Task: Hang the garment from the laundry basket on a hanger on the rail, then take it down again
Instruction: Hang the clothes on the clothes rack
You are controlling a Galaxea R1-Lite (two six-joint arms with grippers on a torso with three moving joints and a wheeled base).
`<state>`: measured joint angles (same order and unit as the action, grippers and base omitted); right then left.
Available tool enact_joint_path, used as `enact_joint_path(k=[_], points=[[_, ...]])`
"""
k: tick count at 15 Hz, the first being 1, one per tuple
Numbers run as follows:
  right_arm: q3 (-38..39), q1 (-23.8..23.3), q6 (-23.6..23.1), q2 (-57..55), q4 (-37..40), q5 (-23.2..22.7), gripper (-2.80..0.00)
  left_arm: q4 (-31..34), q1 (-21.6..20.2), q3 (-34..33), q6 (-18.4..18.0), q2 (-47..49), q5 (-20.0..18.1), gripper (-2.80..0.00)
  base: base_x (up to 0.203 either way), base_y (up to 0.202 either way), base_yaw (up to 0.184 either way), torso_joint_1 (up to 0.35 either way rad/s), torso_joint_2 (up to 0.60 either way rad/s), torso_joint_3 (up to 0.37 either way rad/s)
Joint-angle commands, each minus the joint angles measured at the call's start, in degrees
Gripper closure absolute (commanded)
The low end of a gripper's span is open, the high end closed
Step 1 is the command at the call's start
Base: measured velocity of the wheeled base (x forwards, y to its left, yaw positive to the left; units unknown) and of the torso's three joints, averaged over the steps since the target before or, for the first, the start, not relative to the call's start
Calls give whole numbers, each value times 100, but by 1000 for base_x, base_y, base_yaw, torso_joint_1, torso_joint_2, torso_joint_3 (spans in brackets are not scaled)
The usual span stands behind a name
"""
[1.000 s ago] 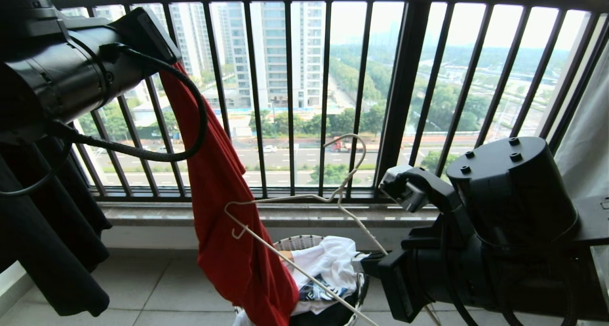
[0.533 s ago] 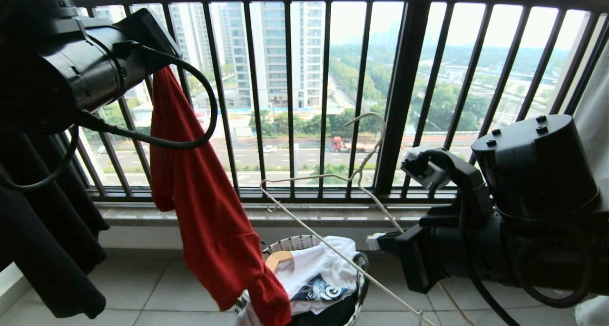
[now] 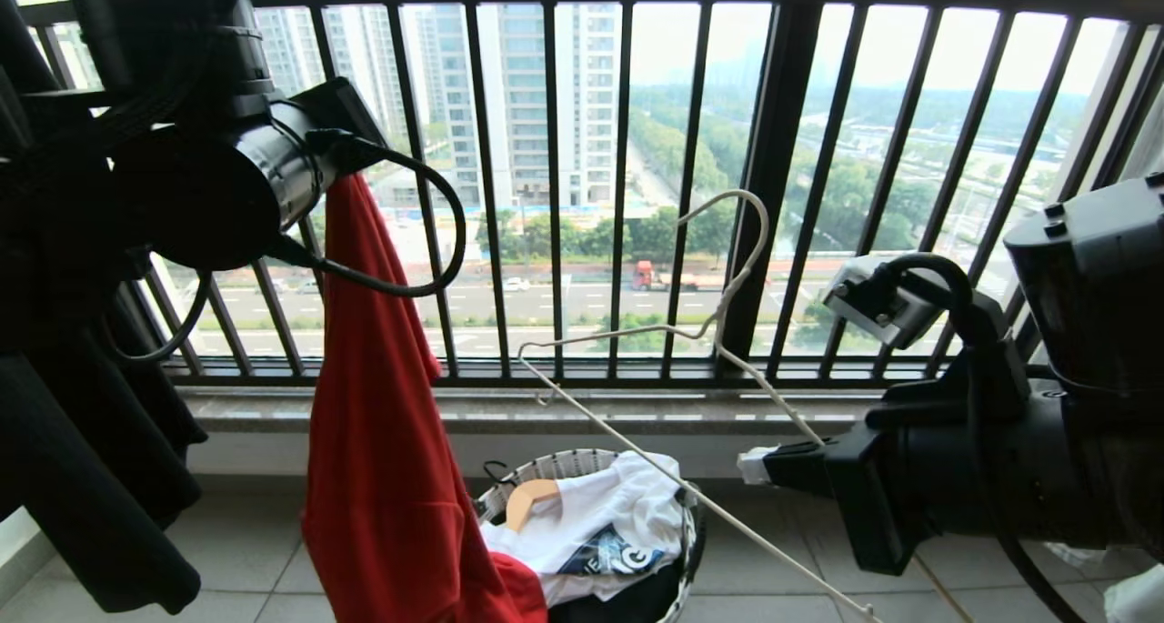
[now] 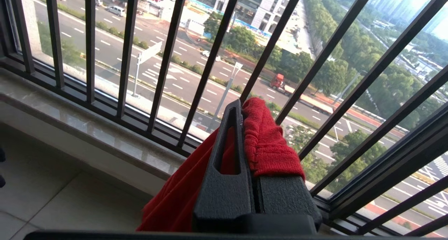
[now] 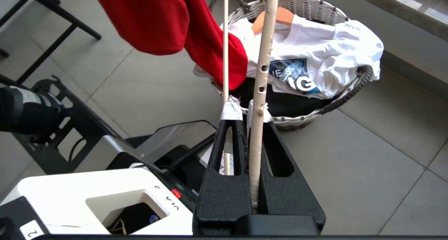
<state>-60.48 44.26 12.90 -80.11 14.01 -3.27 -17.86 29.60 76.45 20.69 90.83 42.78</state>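
On a high balcony, the robot's left gripper point(image 4: 245, 117), raised at about ten o'clock in the head view, is clamped on a ribbed edge of the red T-shirt point(image 3: 382, 441), which hangs straight down from it in a long fold, its lowest corner draped over the near rim of the laundry basket point(image 3: 582, 464) at six o'clock. In the left wrist view the fabric bunches over the closed fingers point(image 4: 224, 184), with the black window railing point(image 3: 555, 186) and a tree-lined road beyond. The right gripper point(image 5: 245, 117), reaching in from about four o'clock, is closed on one shoulder wire of the cream-white wire hanger point(image 3: 700, 332); the hanger is held tilted in mid-air in front of the railing, hook uppermost near the picture's centre, its other shoulder pointing toward the garment but apart from it. The round woven basket stands on the tiled floor point(image 3: 264, 541) below the window ledge point(image 3: 509, 409) and holds a white shirt with blue print point(image 3: 600, 523), a wooden hanger point(image 3: 532, 496) lying on it, and dark cloth beneath. A black garment point(image 3: 91, 477) hangs at the head view's eight o'clock edge
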Motion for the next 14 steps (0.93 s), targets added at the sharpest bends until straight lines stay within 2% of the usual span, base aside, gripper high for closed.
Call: enact_joint_path(k=[1,7,14], points=[[-11,352,38,322,70,-212,0,-16,2,3,35,421,30,0,0,0,0,0,0,0],[-16,1141,407,227,-197,-227,0,-16,2,28,244,718,11,0,0,0,0,0,0,0],[18,1295,858,-395,-775,-165,0,-7,142,177,524,651,2,0,0,0,0,0,0,0]])
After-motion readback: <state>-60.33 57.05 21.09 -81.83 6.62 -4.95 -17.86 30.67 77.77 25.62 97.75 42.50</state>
